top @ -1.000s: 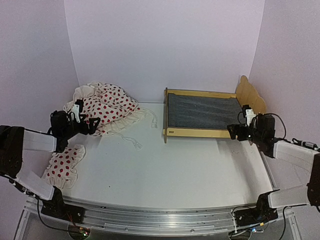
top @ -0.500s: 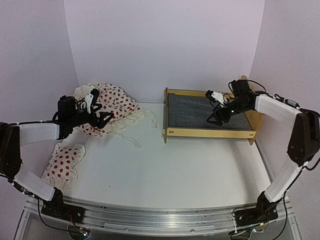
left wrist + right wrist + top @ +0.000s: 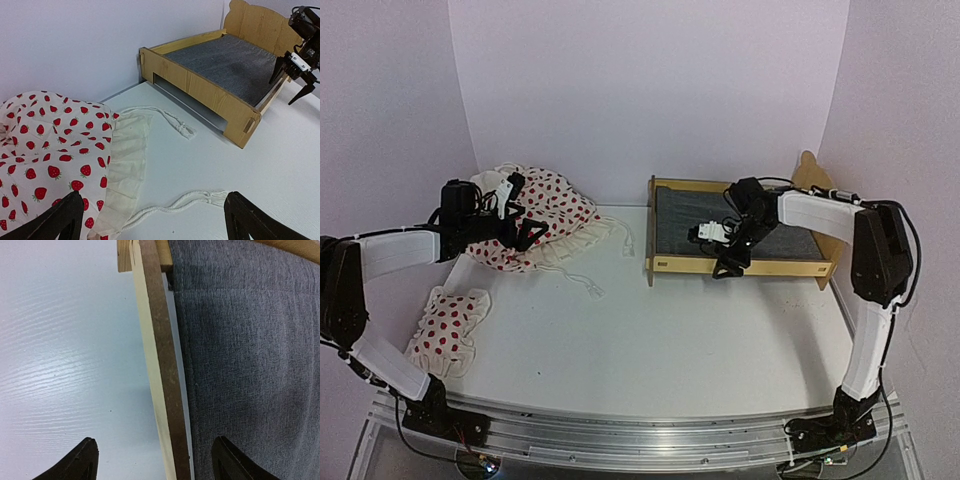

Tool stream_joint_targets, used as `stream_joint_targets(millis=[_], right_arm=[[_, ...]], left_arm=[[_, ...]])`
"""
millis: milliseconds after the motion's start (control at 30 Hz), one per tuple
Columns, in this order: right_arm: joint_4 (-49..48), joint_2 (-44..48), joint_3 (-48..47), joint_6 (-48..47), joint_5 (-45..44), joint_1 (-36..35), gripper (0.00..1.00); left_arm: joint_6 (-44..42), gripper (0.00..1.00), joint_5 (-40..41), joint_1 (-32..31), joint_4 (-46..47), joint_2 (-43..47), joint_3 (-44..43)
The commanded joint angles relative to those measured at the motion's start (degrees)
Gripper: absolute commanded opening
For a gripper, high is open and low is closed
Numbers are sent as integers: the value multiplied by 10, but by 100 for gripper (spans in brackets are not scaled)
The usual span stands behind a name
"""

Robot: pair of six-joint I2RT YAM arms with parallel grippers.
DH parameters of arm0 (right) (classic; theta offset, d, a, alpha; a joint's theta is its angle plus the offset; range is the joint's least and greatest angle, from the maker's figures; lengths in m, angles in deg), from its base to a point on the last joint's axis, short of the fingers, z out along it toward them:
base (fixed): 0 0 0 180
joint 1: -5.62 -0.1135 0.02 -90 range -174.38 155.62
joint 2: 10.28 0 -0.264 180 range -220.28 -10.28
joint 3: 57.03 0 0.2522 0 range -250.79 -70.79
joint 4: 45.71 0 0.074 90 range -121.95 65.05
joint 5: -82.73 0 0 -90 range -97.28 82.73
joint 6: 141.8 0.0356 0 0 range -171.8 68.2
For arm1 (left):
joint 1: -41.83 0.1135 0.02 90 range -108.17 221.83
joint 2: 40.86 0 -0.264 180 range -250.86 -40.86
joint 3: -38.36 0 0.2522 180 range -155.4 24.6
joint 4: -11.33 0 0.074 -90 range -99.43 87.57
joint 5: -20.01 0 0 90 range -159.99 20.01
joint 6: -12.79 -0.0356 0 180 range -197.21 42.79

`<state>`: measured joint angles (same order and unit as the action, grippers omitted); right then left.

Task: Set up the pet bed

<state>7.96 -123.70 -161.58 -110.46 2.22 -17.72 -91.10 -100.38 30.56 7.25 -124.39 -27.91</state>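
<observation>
Right gripper (image 3: 728,265) is spread astride the near rail (image 3: 160,365) of the pet bed (image 3: 690,215), left gripper (image 3: 150,220) spread at the ruffled cloth (image 3: 550,210); bedding judged not yet laid.

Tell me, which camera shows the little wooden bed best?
The top external view: the whole pet bed shows, headboard to footboard. The left wrist view shows most of it, angled; the right wrist view only a side rail and mattress.

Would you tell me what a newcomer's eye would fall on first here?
The plywood pet bed with its grey mattress stands back right, the right arm stretched over it, jaws open astride the near side rail. Back left lies a heap of red-dotted cloth, with the left arm, jaws open, above its edge.
</observation>
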Motion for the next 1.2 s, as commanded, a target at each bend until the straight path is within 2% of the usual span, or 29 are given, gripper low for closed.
stream_joint_targets(millis=[0,100,233,400,533,733,867,1033,1100,1167], right_arm=[[3,-32,-21,-28,-24,-10,75],[3,-43,-20,-33,-39,-13,71],[4,-44,-16,-39,-43,-28,53],[17,-16,9,-46,-49,-81,36],[19,16,42,-43,-45,-142,31],[19,46,54,28,-36,-220,30],[17,39,38,88,-34,-260,33],[11,24,-23,197,-25,-274,42],[9,30,-35,220,-24,-275,46],[6,42,-41,231,-20,-274,50]], left_arm=[[-8,100,-24,-1,-17,2,-18],[-8,100,-28,0,-16,4,-16],[-10,100,-18,0,-20,4,-21],[-66,95,-17,0,-128,-22,-78],[-122,93,67,0,-239,-67,-142],[-215,96,200,9,-311,-164,-225],[-258,96,248,20,-265,-227,-250],[-285,96,292,21,-219,-308,-298],[-286,93,308,23,-204,-341,-328],[-286,83,322,24,-196,-362,-355]])
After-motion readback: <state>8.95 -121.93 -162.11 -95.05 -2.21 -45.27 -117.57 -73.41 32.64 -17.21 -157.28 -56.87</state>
